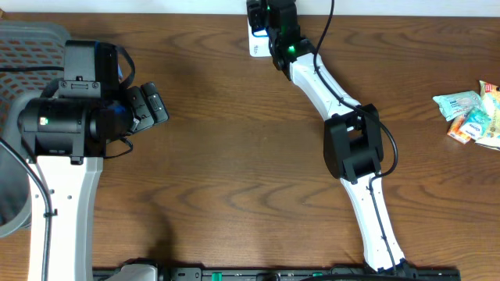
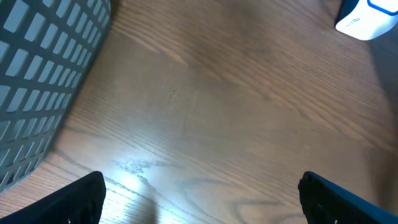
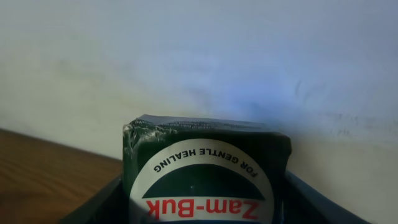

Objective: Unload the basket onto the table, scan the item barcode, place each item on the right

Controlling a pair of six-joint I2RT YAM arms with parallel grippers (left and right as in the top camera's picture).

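The item is a dark green Zam-Buk box with a white and red label, and no barcode shows on the face I see. My right gripper is shut on it, one finger against each side. It holds the box up at the table's far edge, facing a pale wall. In the overhead view the right gripper hangs just above a white scanner. My left gripper stands wide open over bare wood at the left, nothing between its fingers. The scanner also shows far off in the left wrist view.
A grey slatted basket stands at the far left, close beside the left arm, its wall filling the left wrist view's left side. Several snack packets lie at the right edge.
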